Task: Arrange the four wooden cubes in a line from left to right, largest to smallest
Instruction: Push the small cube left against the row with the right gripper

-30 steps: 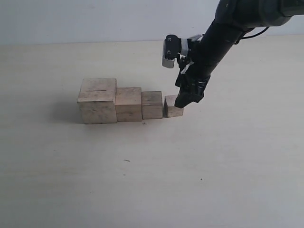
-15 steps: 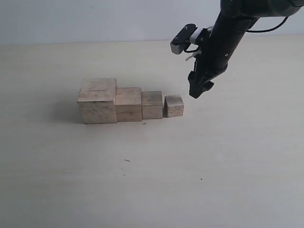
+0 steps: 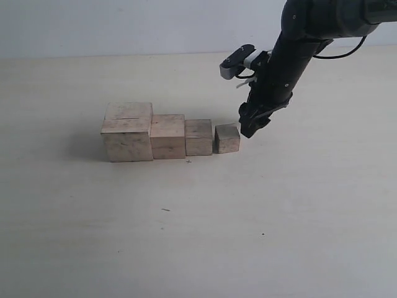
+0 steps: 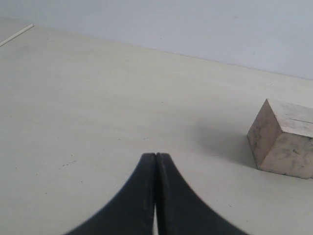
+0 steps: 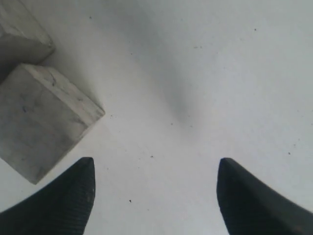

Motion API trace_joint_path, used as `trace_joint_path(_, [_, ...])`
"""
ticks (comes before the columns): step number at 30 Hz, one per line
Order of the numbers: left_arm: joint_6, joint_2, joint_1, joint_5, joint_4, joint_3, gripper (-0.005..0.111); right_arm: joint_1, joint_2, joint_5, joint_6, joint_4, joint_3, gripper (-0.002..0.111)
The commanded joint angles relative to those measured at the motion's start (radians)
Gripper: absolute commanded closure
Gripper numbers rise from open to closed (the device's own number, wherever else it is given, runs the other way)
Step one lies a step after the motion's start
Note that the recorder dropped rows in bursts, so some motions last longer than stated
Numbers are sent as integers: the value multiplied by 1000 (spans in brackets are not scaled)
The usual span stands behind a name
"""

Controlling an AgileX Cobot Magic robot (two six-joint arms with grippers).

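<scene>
While the four pale beige, unpainted wooden cubes (image 3: 177, 139) stand in one row on the pale cream table (image 3: 279, 205), the black right gripper (image 3: 250, 128) hangs near the row's small end, at about 2 o'clock from the smallest cube (image 3: 227, 138) in the exterior view and clear of it. The row runs from 9 o'clock to 3 o'clock: the largest cube (image 3: 127, 132) (a thin slit shows on its top), then the second cube (image 3: 168, 136), the third cube (image 3: 198, 137) and the smallest, with a thin gap before that last one. In the right wrist view this gripper's two black fingers (image 5: 63, 196) stand wide apart, with only bare table between them and nothing gripped, and the smallest cube (image 5: 44, 122) lies just outside one finger. The black left gripper (image 4: 155, 196) has its jaws pressed together on nothing, well apart from the largest cube (image 4: 283, 139).
</scene>
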Motion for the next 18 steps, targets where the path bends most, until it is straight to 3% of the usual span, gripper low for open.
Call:
trace_joint_path(1, [-1,-4,-6,-4,2,0,107,-1,-1,-8,-15,44,-1,42])
trace_joint_path(18, [-1,-4,-6,-4,2,0,107,-1,-1,17,-15,109,-1,42])
